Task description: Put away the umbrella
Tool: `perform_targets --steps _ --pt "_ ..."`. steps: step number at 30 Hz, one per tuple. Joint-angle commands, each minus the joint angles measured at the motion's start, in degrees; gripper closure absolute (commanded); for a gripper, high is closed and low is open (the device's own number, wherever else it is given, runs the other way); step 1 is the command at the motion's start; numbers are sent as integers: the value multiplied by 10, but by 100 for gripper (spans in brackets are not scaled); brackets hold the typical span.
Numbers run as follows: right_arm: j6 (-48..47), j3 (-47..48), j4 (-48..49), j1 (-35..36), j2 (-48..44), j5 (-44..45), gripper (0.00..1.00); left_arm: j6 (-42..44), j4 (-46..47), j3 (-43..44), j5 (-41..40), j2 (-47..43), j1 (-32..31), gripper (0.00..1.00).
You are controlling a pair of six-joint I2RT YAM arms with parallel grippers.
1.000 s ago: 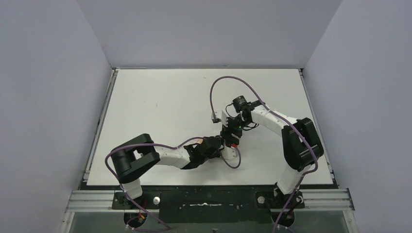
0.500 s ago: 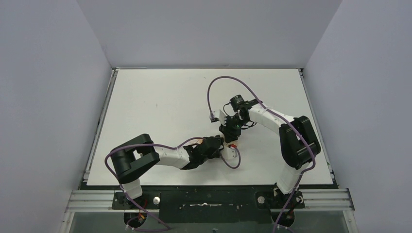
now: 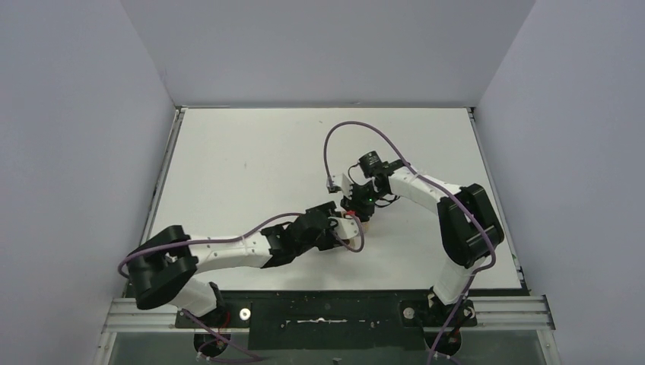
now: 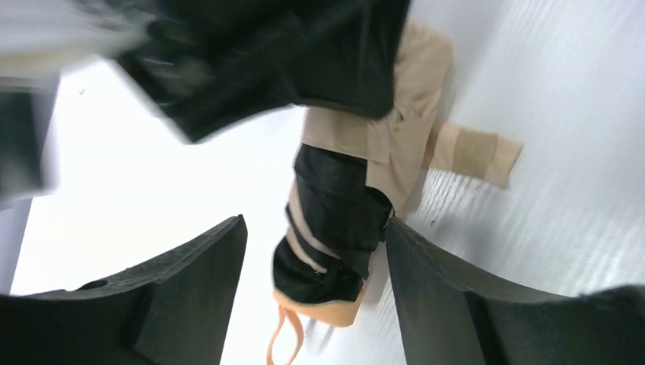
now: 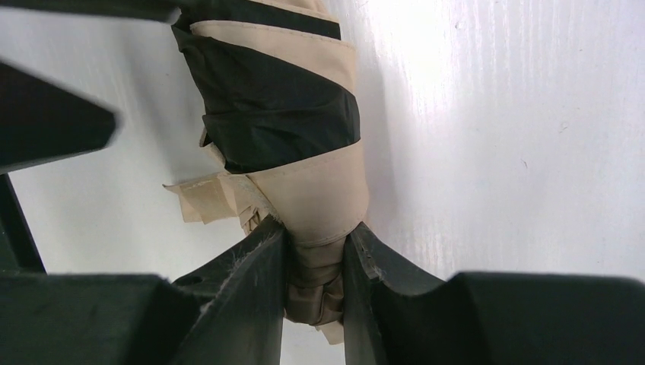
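My left arm (image 3: 228,251) lies low and stretched out across the white table (image 3: 243,152), running from its base at the near left corner toward the middle. My right arm (image 3: 426,194) is folded at the elbow on the right side, with its forearm reaching back to the left and its wrist tipped down. The two wrists meet near the middle of the table, close together.

My right gripper (image 5: 318,236) is pinching the umbrella (image 5: 281,114): both fingers (image 5: 258,274) press into the bunched tan fabric at one end of the rolled bundle. The umbrella lies on the table, wrapped in tan cloth with black bands across it. A tan strap tab (image 4: 475,156) sticks out to one side, flat on the surface.

My left gripper (image 4: 313,236) is spread wide, one finger on each side of the umbrella's other end, where a thin orange loop (image 4: 281,342) hangs out. One finger sits just beside the black band and may be touching it, though the blur makes it hard to be sure; the other finger stands clear
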Motion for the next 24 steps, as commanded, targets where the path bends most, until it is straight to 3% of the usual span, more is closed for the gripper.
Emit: perform_targets --steps 1,4,6,9,12,18,20,24 --pt "-6 -34 36 -6 16 114 85 -81 -28 -8 56 -115 2 34" --pt "-7 -42 46 -2 4 121 85 -118 -70 -14 93 -186 14 34" --pt "-8 -52 54 2 -6 130 85 -156 -102 -12 150 -232 56 34" --pt "-15 -71 67 10 -22 140 84 -267 -112 -2 289 -278 170 34" --pt "-26 -95 84 20 -38 147 84 -359 -93 9 365 -281 294 34" --pt "-34 -110 96 30 -51 153 84 -456 -76 87 518 -157 443 34" --pt "-35 -109 96 33 -53 156 84 -453 -87 126 579 -102 457 34" --pt "-39 -119 102 36 -62 160 84 -374 -214 228 643 19 457 34"
